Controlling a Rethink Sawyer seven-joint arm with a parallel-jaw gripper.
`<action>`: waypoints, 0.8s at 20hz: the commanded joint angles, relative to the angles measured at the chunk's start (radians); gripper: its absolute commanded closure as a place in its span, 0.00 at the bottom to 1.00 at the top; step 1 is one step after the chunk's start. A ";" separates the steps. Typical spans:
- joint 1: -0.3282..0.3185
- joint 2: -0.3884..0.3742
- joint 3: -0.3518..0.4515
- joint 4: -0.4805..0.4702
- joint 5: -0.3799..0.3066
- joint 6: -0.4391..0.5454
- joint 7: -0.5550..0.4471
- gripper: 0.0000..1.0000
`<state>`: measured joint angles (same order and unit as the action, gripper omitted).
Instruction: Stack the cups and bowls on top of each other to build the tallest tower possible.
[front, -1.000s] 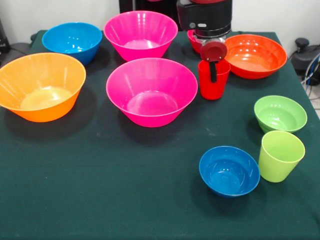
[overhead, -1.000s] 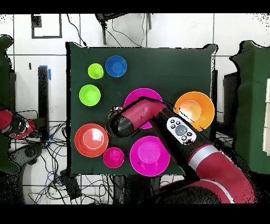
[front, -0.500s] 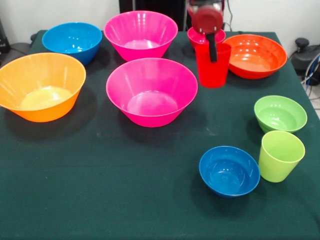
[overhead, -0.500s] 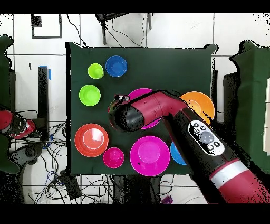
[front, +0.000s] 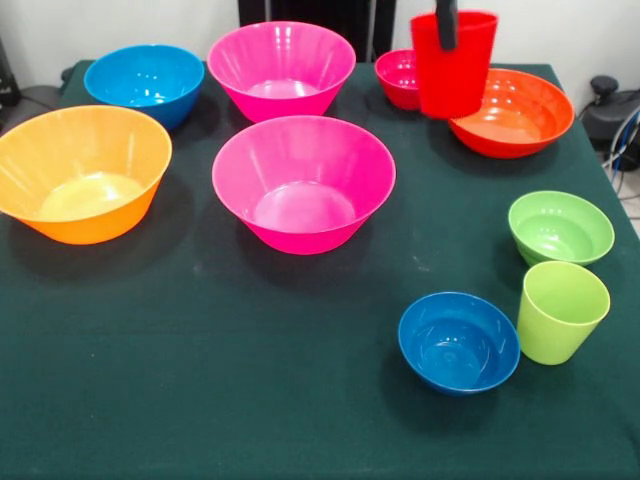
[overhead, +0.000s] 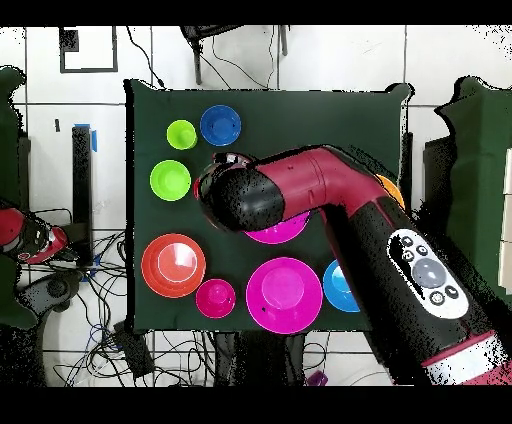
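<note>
One red cup (front: 453, 65) hung upright in the air, clear of the worktop (front: 200, 380), gripped at its rim by the tool (front: 446, 22), above the table beside the green bowl.

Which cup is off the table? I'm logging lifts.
The red cup, raised in the gripper by its rim; the lime-green cup stands on the table.
</note>
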<state>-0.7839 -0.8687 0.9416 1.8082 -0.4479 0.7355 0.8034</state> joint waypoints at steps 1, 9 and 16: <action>0.044 -0.014 0.005 -0.180 0.018 0.173 -0.071 1.00; 0.088 0.106 -0.071 -0.362 -0.098 0.269 -0.161 1.00; 0.089 0.138 -0.073 -0.462 -0.132 0.370 -0.230 1.00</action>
<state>-0.7181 -0.8123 0.9416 1.4666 -0.4846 0.9310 0.8034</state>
